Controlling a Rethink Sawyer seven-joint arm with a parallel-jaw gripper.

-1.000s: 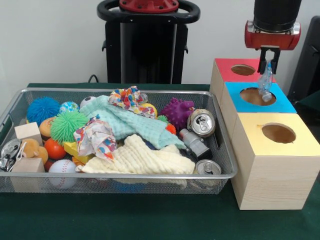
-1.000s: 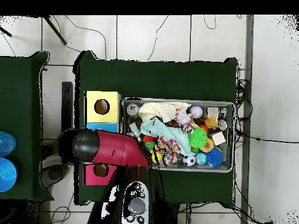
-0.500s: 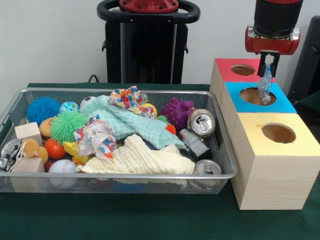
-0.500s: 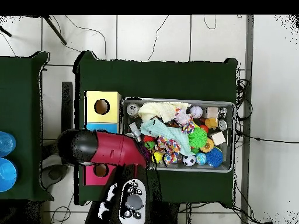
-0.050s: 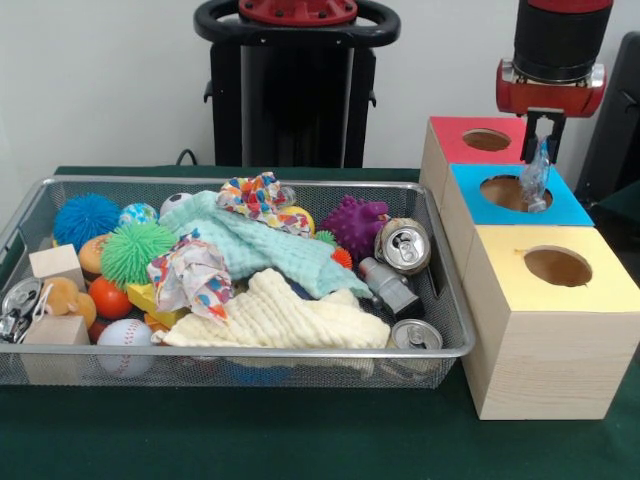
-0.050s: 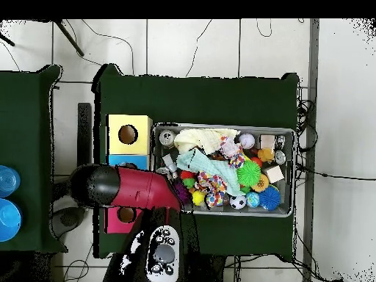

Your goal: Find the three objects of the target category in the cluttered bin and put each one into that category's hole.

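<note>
- Wire mesh forms the bin (image 5: 30,215), and we see it packed with cloths, balls, blocks and cans.
- We count three wooden boxes beside it: red (image 5: 455,150), blue (image 5: 565,208) and yellow (image 5: 600,290), each topped with a round hole.
- We find the gripper (image 5: 541,128) above the blue box, its fingers pinched on a crumpled clear plastic bottle (image 5: 535,178).
- We see the bottle hanging over the blue hole (image 5: 510,193), toward its right edge.
- We judge the risk this way: released off-centre, the bottle could catch the rim and come to rest on the blue top instead of dropping through.
</note>
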